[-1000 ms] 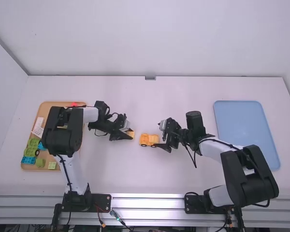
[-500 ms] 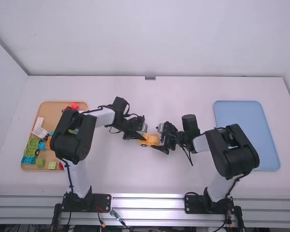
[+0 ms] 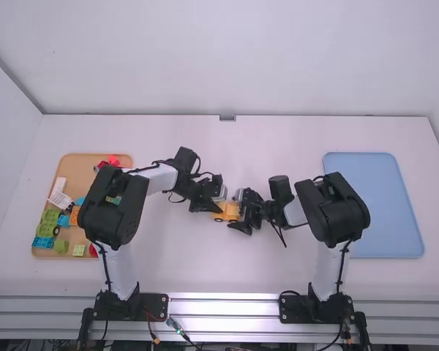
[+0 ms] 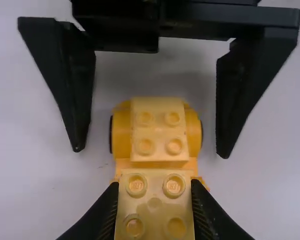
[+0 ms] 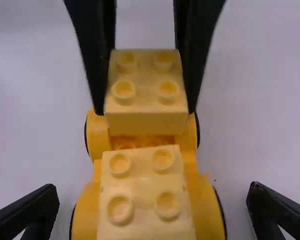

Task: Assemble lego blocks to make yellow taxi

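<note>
While the left gripper (image 3: 214,207) grips a pale yellow block (image 4: 155,207), your right gripper (image 3: 235,210) stands with its jaws wide. You will find the held block studs up, pinched by its sides between the left jaw tips, above one end of the wheeled base (image 5: 189,159). Whether its underside touches the base, you cannot tell from these views.

The second yellow block (image 5: 142,182) sits on the base's other end, between your right gripper's parted jaws, with a gap on either side. The base runs from beneath the left jaws to the space between the right ones, and two of its orange studs show just beside the held block.

Well apart from both sets of jaws, you have a brown tray (image 3: 74,172) of assorted pieces on the left arm's side and a blue tray (image 3: 384,212) on the right arm's side.
</note>
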Controlling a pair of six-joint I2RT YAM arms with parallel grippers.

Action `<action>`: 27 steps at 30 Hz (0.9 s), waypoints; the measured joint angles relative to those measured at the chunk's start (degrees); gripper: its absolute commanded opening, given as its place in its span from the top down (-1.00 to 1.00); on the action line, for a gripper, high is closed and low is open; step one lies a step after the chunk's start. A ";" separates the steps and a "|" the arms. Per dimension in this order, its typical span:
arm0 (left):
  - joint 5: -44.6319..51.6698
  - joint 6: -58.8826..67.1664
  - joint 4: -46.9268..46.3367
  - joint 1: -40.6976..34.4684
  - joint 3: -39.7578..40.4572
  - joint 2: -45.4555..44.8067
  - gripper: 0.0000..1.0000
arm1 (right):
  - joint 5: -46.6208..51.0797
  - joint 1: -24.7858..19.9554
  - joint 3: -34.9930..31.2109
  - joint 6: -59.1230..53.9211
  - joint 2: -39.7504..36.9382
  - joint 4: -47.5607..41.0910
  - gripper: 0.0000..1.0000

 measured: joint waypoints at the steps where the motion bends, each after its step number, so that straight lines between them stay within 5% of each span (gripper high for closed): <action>1: -0.13 -0.33 0.48 0.00 0.00 0.00 0.95 | -0.09 0.00 0.07 -0.11 0.02 0.09 -0.83; 6: -0.26 -2.73 6.03 -0.02 -1.40 0.00 0.93 | -0.79 0.00 0.11 -0.48 0.02 -0.09 -0.21; 8: -0.28 -2.99 6.78 -0.02 -2.14 0.00 0.94 | -1.03 0.00 0.11 -0.52 0.02 -0.07 -0.13; 27: 0.63 -5.22 6.62 0.00 -3.30 -0.90 0.96 | 1.46 0.00 2.08 -0.31 0.00 -1.07 -0.01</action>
